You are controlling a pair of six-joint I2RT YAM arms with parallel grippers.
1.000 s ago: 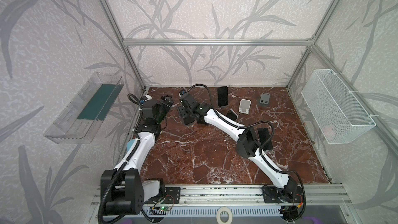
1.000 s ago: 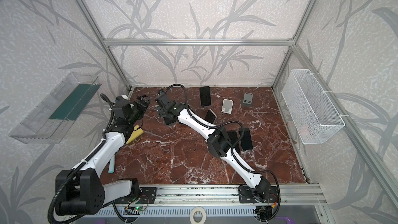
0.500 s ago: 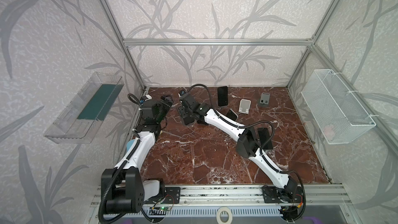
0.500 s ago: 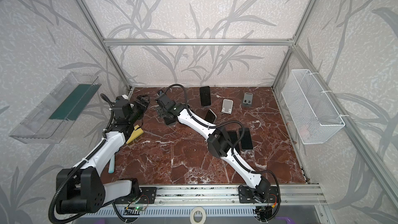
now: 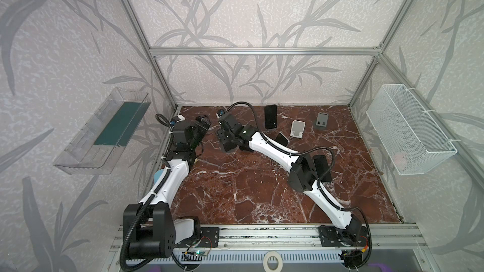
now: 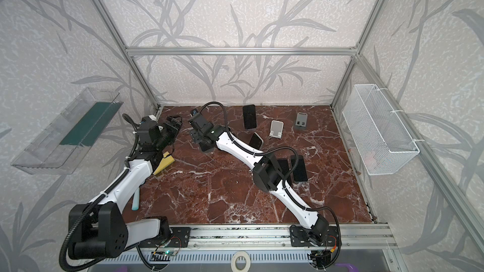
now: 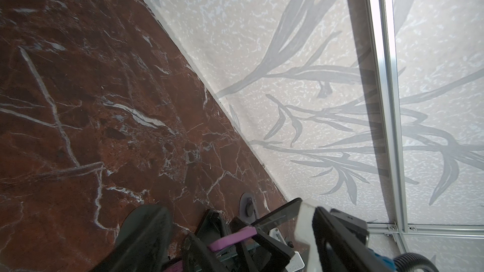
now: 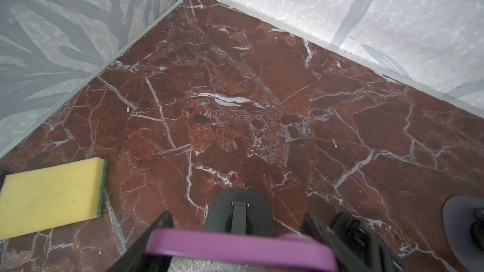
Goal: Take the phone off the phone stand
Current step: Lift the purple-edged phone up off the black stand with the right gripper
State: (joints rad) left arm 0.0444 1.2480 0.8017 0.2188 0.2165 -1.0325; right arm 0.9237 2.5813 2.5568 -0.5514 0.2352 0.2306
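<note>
- Pinching the phone (image 8: 235,244) across its purple-cased edge, the right gripper (image 5: 225,139) has its dark fingers (image 8: 157,234) pressed against either end of that edge. This fills the nearest part of the right wrist view.
- Just past the purple edge, the phone stand (image 8: 237,211) shows a dark oval base and a hinge arm, flat on the marble table (image 8: 235,87). Whether the phone still touches the stand's cradle cannot be told, because the case hides it.
- In both top views the right arm reaches across the middle, so this grip sits in the table's far left part.
- The left gripper (image 5: 203,121) is just beside it, closer to the left wall, with its jaws spread apart.
- A second stand base (image 8: 463,221), grey and round, rests on the marble near the dark one and apart from it.
- A yellow sponge (image 8: 52,197) with a green backing lies flat by the left wall, partly under the left arm in a top view.
- Farther out, toward the back wall, a black phone (image 5: 270,116) lies flat, with a white stand (image 5: 298,128) and a grey stand (image 5: 322,121) to its right.
- A white-edged phone (image 5: 282,138) lies just beside the right forearm.
- A dark phone (image 6: 298,169) lies flat just beside the right arm's elbow.
- A wire basket (image 5: 408,132) hangs on the right wall.
- A clear tray (image 5: 104,132) with a green liner hangs on the left wall.
</note>
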